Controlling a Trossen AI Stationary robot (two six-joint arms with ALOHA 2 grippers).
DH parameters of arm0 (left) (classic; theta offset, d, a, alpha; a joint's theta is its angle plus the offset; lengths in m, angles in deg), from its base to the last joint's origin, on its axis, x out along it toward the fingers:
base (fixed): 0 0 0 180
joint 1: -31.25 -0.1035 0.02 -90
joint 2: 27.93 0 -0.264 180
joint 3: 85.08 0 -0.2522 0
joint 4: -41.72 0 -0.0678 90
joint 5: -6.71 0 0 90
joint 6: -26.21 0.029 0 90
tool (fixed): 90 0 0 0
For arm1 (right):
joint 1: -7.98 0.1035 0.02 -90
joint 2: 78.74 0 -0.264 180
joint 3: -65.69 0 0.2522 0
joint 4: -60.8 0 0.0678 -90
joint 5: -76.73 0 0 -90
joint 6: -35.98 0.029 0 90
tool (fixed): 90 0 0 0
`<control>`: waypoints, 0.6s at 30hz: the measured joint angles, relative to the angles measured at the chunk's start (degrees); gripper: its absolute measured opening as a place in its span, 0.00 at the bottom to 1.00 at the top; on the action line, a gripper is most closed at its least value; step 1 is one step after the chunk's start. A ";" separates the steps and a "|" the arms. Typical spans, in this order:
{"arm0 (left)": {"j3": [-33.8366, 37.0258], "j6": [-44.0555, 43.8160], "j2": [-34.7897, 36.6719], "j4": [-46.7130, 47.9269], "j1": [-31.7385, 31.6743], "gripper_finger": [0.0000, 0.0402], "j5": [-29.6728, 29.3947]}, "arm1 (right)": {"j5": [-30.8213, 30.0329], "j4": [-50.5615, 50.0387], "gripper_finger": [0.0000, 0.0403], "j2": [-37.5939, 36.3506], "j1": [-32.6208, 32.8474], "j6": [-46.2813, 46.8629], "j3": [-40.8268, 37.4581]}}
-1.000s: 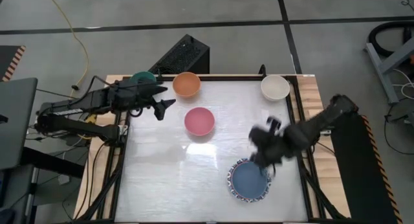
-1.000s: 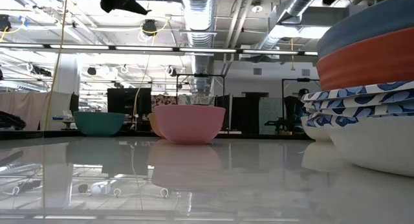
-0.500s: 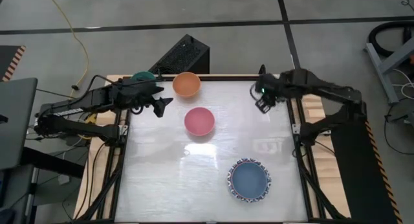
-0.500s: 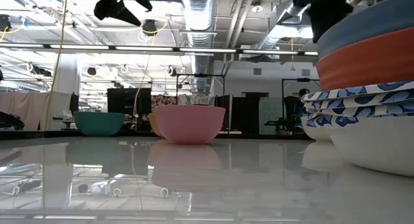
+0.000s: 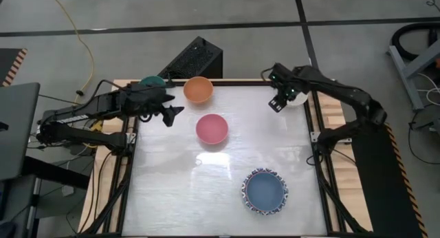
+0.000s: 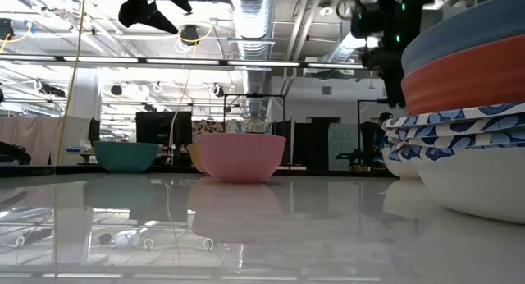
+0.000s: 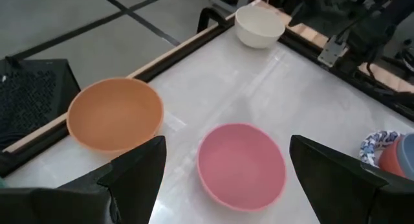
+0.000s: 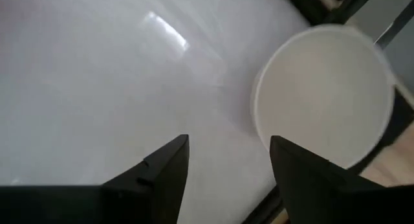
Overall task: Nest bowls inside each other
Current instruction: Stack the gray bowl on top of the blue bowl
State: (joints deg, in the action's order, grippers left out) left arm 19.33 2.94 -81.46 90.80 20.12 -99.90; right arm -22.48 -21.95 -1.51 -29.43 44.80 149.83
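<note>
High view: the right claw [image 5: 280,95] hangs over the bench [image 5: 172,197] at about one o'clock, right beside the cream bowl [image 5: 297,99], which its arm largely covers here. Its fingers [image 8: 162,169] stand apart and empty — the right wrist view shows bare white surface between them, with the cream bowl [image 8: 323,98] just off to one side, not touched.

The left claw [image 5: 172,114] waits at about ten o'clock, jaws spread wide with nothing between them; in its wrist view the orange bowl [image 7: 115,114] and the pink bowl [image 7: 240,166] lie ahead past its fingers [image 7: 139,172].

The orange bowl [image 5: 198,89] sits at eleven o'clock near the far edge. The teal bowl [image 5: 151,80] is beyond it at the far left corner, partly hidden by the left arm. The pink bowl [image 5: 212,128] stands alone just up from the middle, well apart from the others.

At about five o'clock sits the nested stack [image 5: 265,191] — a blue bowl on top inside a patterned blue-and-white rim. The low view shows the stack [image 6: 467,112] from the side: blue over orange-red, over several patterned rims, with a white bowl at the bottom.
</note>
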 joint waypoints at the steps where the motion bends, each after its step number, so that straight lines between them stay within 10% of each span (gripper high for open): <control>1: 0.00 -0.01 0.00 0.45 0.00 0.79 0.04 | 0.53 1.46 0.58 -0.04 -0.71 -0.28 -1.71; 18: 0.00 -0.50 -0.01 1.29 0.00 0.79 -2.64 | 3.39 23.12 0.58 0.00 -9.27 -2.89 -18.93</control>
State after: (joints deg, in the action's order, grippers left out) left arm 19.33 2.44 -81.47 92.09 20.12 -102.54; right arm -19.09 1.17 -1.51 -38.70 41.91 130.90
